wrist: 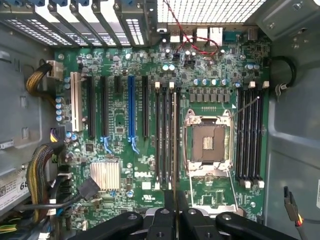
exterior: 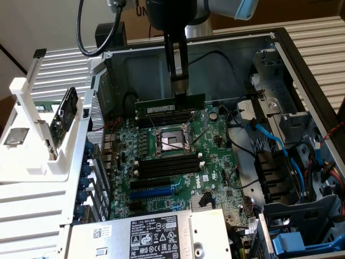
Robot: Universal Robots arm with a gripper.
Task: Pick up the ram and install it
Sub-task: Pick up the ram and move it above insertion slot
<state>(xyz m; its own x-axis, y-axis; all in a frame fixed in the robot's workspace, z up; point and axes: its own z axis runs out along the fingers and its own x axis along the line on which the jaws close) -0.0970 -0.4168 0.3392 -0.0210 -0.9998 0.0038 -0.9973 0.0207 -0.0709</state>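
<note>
Well off to the exterior view's left of the fingers stands a white plastic rack [exterior: 29, 116] carrying a flat dark part that is hard to identify. The gripper [exterior: 178, 90] hangs from an arm cut off at the frame's top. Its two narrow dark fingers are clamped on the upper edge of the ram [exterior: 161, 108], a matte green stick with a pale label too small to read. The ram lies level just below the fingertips, over the black memory slots [exterior: 164, 120]; it seems not yet seated, though contact is unclear. In the wrist view the ram [wrist: 174, 150] shows edge-on as a thin line running out from the gripper [wrist: 175, 200]. On the exterior camera's side of it sits the metal-framed CPU socket [exterior: 171, 141], then a glossy blue expansion slot [exterior: 153, 191]. Nearest the camera, a grey power supply [exterior: 153, 234] bears a "DELL" sticker. To the fingers' right, blue cables [exterior: 269, 141] loop past half-hidden drive bays.
</note>
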